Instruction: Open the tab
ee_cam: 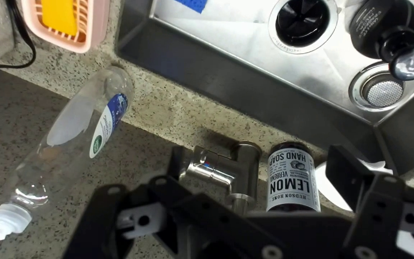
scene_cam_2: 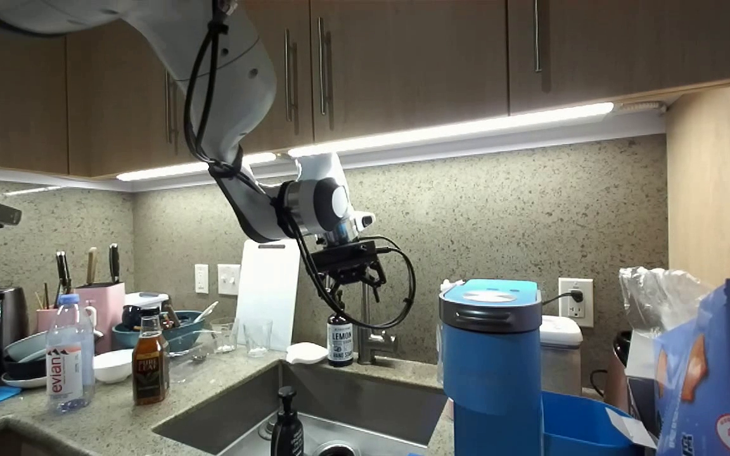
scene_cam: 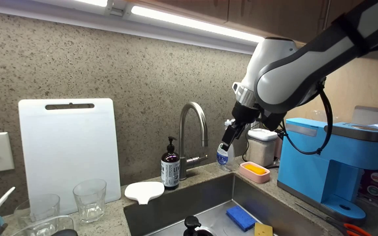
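Observation:
The tab, a brushed silver faucet [scene_cam: 182, 137] with a high arched spout, rises behind the sink in both exterior views. Its side lever [scene_cam: 196, 160] points toward the clear soap bottle. From above, the wrist view shows the faucet's body [ee_cam: 247, 172] and its handle with a red and blue mark; the spout is mostly hidden behind the gripper's frame. My gripper [ee_cam: 259, 167] is open, its fingers wide apart with nothing held. In an exterior view the gripper [scene_cam: 230, 139] hangs in the air beside the spout, above lever height and apart from it.
A dark pump soap bottle [scene_cam: 170, 168] stands close beside the faucet. On the lever side are a clear soap bottle [ee_cam: 70, 133] and a pink soap dish [scene_cam: 254, 172]. A blue coffee machine [scene_cam: 326, 164] stands beyond the sink [scene_cam: 182, 203], and a white board [scene_cam: 69, 147] leans on the wall.

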You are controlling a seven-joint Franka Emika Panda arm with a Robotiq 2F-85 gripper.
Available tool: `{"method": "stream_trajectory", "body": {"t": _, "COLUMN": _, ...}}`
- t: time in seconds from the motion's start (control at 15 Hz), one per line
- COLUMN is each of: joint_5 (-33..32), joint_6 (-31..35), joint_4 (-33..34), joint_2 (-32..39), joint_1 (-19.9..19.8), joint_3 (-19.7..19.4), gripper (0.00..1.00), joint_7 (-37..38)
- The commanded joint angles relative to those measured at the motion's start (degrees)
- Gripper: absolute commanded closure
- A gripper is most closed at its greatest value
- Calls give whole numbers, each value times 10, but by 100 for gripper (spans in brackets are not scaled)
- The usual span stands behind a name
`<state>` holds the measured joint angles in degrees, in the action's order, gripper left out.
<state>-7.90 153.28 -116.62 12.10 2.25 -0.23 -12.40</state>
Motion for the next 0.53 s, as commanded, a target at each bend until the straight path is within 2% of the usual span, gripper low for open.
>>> {"method": "stream_trajectory", "body": {"t": 0.0, "joint_5": -3, "joint_6": -1, "joint_4": 3, "joint_2": 2, "joint_1": -6, "joint_3": 6, "gripper": 0, "joint_7": 2}}
{"method": "stream_trajectory", "body": {"t": 0.47, "joint_5": 30, "joint_6": 29, "joint_4": 12, "joint_2": 29, "joint_1": -27, "joint_3": 12, "gripper": 0, "joint_7": -23}}
